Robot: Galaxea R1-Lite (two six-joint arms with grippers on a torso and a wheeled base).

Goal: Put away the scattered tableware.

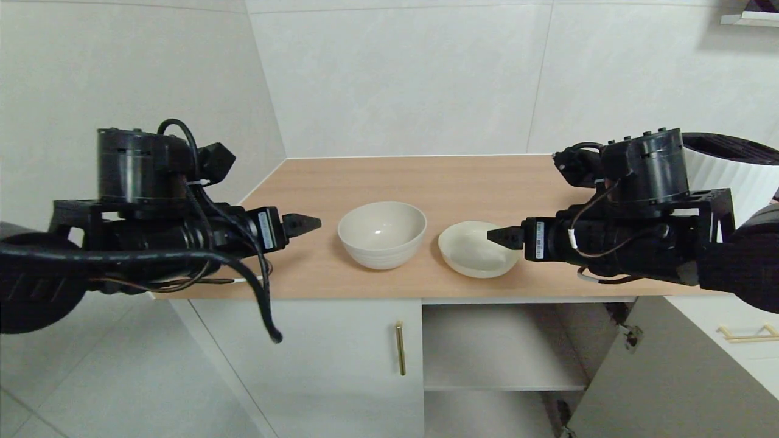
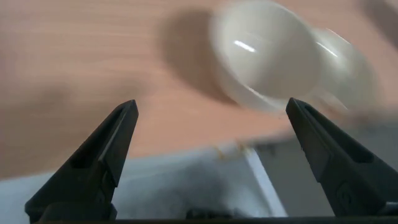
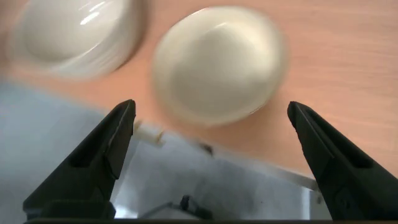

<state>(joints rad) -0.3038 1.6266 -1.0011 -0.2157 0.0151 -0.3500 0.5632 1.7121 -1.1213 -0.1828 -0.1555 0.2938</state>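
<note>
black cabled arms [image 1: 140,234], pointed end effectors [image 1: 309,223] [image 1: 500,236]

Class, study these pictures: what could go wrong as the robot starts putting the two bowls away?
1. The shallow bowl sits near the front edge of the counter; a nudge from the open right tool might tip it off.
2. The deep bowl stands close beside it, so gripping one could knock the other.

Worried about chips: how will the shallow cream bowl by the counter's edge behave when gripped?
The shallow cream bowl looks rigid ceramic, probably chippable. Its smooth sloping wall may slip. Pushed, it might slide off the nearby edge of the wooden counter.
</note>
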